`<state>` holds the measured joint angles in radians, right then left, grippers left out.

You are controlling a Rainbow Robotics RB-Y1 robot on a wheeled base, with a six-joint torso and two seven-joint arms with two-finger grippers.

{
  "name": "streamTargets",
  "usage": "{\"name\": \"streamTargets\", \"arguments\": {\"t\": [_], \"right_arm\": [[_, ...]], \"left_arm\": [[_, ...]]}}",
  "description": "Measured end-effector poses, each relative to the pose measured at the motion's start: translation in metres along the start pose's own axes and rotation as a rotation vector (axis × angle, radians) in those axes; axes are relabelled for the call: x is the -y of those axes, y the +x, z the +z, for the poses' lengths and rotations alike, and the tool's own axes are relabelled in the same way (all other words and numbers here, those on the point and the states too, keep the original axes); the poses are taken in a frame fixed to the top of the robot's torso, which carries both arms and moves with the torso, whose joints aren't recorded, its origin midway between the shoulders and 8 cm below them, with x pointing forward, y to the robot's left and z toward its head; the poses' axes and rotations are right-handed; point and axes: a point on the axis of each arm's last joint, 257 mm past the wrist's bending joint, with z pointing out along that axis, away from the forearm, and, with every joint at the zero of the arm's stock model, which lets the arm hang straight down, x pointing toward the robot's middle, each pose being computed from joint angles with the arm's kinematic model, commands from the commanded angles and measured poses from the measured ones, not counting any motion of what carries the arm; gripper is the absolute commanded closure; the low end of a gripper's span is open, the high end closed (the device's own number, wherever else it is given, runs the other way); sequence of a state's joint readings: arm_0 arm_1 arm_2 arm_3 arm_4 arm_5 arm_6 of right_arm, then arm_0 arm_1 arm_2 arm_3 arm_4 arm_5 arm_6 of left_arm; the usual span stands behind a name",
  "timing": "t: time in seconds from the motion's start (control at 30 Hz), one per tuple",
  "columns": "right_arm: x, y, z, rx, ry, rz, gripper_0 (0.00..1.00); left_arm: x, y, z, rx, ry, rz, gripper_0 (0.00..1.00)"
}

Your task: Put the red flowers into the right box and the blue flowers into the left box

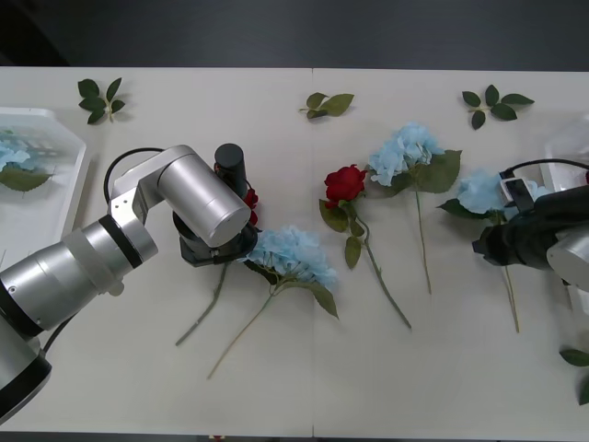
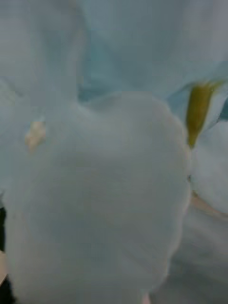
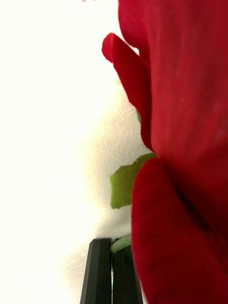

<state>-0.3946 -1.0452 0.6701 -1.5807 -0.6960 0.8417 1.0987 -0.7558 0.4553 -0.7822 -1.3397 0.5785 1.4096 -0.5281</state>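
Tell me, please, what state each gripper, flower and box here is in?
Left gripper: shut on red rose stem.
Red rose: gripped, on the table.
Right gripper: over a blue flower.
Second red rose: lying loose.
Left box: holds one blue flower.

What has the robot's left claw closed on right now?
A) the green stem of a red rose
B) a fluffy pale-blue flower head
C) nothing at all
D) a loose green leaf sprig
A: in the left wrist view the black fingers are pinched together on a thin green stem just under the deep-red artificial rose; in the front view the left claw sits over that rose.
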Motion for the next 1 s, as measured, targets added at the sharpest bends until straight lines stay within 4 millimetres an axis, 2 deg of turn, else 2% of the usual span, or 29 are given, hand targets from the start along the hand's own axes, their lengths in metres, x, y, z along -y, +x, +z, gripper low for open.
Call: {"name": "streamTargets", "arguments": {"t": [0.13, 0.2, 0.43, 0.57, 0.7, 0.73, 0.87, 1.0], "right_arm": [[0.001, 0.006, 0.006, -0.018, 0.008, -0.017, 0.21], [0.0, 0.006, 0.008, -0.019, 0.01, -0.016, 0.26], [-0.011, -0.004, 0.011, 0.005, -0.002, -0.006, 0.61], [-0.008, -0.002, 0.013, 0.006, 0.014, -0.031, 0.75], [-0.01, 0.004, 0.015, -0.004, 0.016, -0.045, 0.97], [-0.011, 0.005, 0.015, -0.005, 0.015, -0.047, 1.0], [-0.009, 0.003, 0.015, -0.001, 0.023, -0.055, 1.0], [-0.01, -0.001, 0.015, 0.016, 0.016, -0.056, 1.0]], "left_arm": [[-0.004, -0.006, -0.017, 0.027, -0.008, 0.033, 1.0], [-0.008, -0.01, -0.03, 0.051, -0.014, 0.06, 1.0], [-0.026, -0.022, -0.069, 0.12, -0.036, 0.143, 1.0], [-0.027, -0.038, -0.093, 0.172, -0.008, 0.219, 1.0], [-0.015, -0.051, -0.124, 0.171, 0.088, 0.35, 1.0], [-0.011, -0.056, -0.133, 0.171, 0.124, 0.366, 1.0], [0.007, -0.077, -0.174, 0.203, 0.272, 0.413, 1.0], [0.031, -0.082, -0.209, 0.227, 0.429, 0.484, 1.0]]}}
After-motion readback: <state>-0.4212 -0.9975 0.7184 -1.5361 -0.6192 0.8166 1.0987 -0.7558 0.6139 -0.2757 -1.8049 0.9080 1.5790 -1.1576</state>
